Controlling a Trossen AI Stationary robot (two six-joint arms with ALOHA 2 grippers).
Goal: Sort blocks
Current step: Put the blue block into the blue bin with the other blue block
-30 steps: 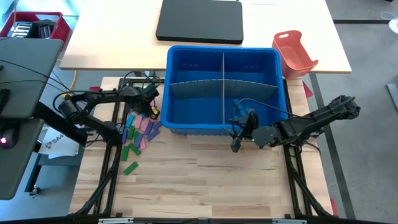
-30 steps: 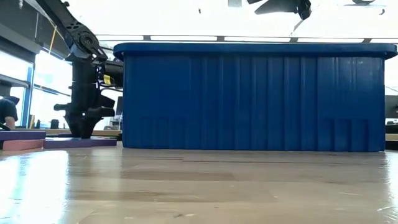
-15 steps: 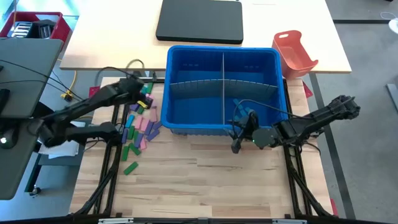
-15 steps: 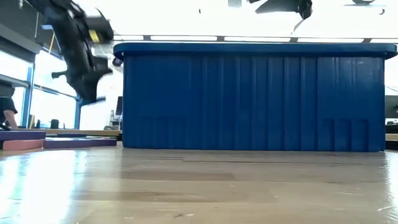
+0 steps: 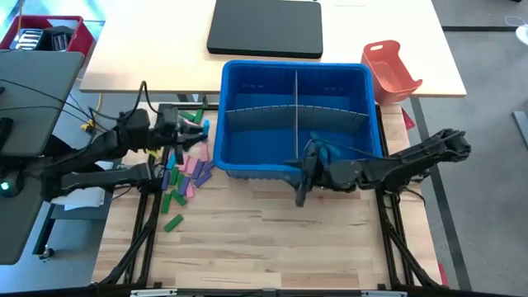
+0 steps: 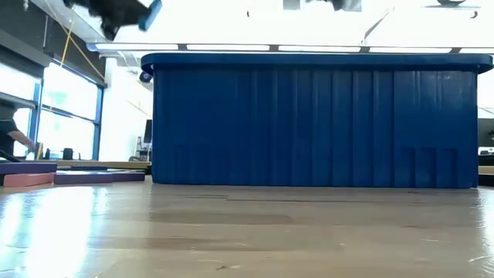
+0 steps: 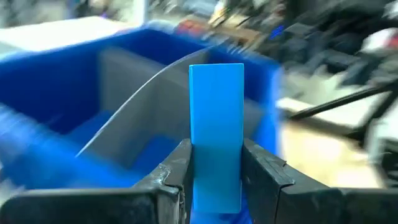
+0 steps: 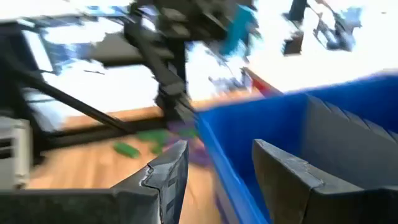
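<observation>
- Robotics lab or research workshop, by all signs.
- Butcher-block counter [image 5: 272, 239] fitted with black metal framing and two dark robot arms mounted at its sides.
- Loose cables trailing off the left edge, toward a monitor stand.
- Pale second table [image 5: 148, 49] behind, carrying a black flat case [image 5: 264, 26] and an orange-red plastic tray [image 5: 391, 70].
- Red bin [image 5: 45, 33] of gear in the far corner.
- Tall windows [image 6: 69, 123] and ceiling strip lights beyond; a person [image 6: 9, 139] partly visible at the edge.

The left gripper [image 5: 200, 129], clamping a block [image 7: 216, 134], hangs above the pile of blocks [image 5: 183, 172] left of the bin [image 5: 247, 92], the right gripper [image 5: 303, 180] over the bin's near wall.
</observation>
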